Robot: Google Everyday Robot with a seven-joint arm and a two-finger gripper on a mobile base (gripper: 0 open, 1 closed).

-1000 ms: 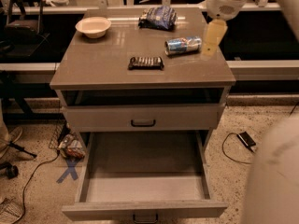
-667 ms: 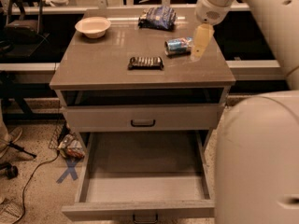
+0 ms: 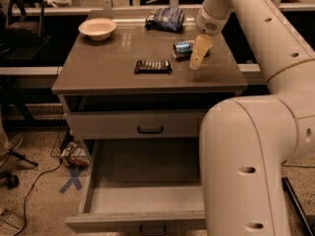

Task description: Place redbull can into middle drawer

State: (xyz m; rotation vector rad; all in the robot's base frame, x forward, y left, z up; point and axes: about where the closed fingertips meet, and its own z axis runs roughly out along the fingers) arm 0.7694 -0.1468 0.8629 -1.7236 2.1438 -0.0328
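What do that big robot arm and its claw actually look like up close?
The arm is a chain of thick, smooth, off-white tubes with rounded elbows, dotted with small dark holes; no loose cables show. Its claw, above the cabinet top next to the redbull can, is a narrower, cream-yellow tapered piece.

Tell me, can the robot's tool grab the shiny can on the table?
Probably yes. The tool hangs right beside the redbull can, which lies on its side on the tabletop, and nothing sits between them.
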